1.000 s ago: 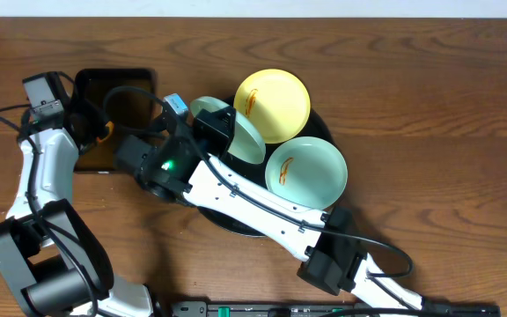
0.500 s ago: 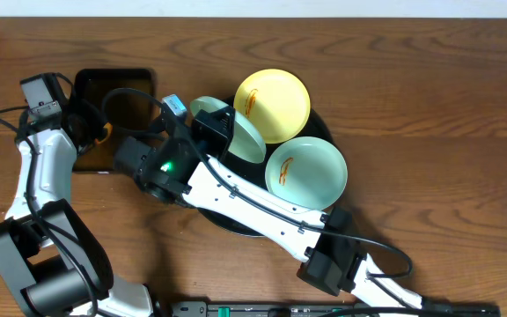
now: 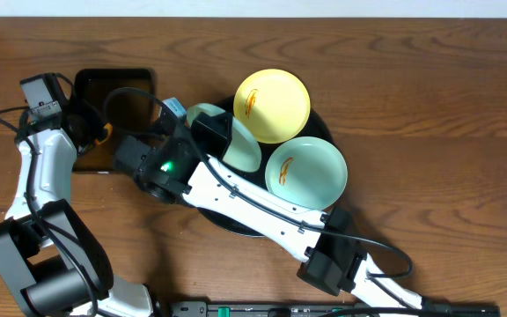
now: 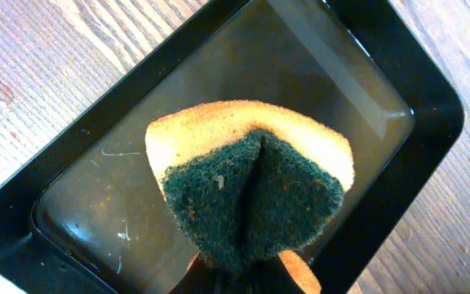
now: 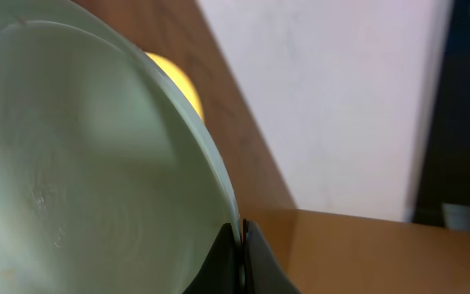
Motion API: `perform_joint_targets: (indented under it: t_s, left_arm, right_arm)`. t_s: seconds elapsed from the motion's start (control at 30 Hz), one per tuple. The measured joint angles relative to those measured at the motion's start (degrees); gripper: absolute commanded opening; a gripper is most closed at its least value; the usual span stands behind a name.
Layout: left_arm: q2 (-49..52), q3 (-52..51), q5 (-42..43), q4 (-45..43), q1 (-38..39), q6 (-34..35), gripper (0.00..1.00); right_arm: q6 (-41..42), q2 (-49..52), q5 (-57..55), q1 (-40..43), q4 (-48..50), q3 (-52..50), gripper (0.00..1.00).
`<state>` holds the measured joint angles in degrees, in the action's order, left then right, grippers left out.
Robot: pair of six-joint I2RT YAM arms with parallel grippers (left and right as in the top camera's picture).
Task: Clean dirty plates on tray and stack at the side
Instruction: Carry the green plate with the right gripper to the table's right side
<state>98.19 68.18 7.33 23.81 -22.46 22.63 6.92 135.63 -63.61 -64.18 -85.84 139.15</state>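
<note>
Nearer mint plate [image 3: 306, 172]: lies flat on the round tray [image 3: 322, 126], orange smear, uncleaned.
Right claw [image 5: 241, 245]: pinched tight on the rim of the second mint plate [image 3: 246, 148], which is tilted over the tray's sponge-side edge.
Left claw [image 4: 247, 273]: clamped on a folded sponge [image 4: 251, 188] above the small rectangular tray [image 4: 414, 122].
Yellow plate [image 3: 273, 104], farthest: on the round tray, smeared.
Status: no stack on the table [image 3: 429, 88]; judged early, all three outstanding.
</note>
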Motion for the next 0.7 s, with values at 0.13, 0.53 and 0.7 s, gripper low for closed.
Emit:
perform_joint_targets:
  t_s: [0.13, 0.53, 0.7]
  left_arm:
    - [0.0, 0.0, 0.0, 0.3, 0.0, 0.0, 0.08]
    - [0.0, 0.0, 0.0, 0.9, 0.0, 0.0, 0.07]
    - [0.0, 0.0, 0.0, 0.9, 0.0, 0.0, 0.07]
  right_arm:
    - [0.6, 0.0, 7.6, 1.2, 0.3, 0.3, 0.01]
    - [6.6, -2.4, 42.9, 23.1, -1.5, 4.5, 0.01]
    - [6.7, -3.8, 56.2, 37.9, -2.3, 4.6, 0.01]
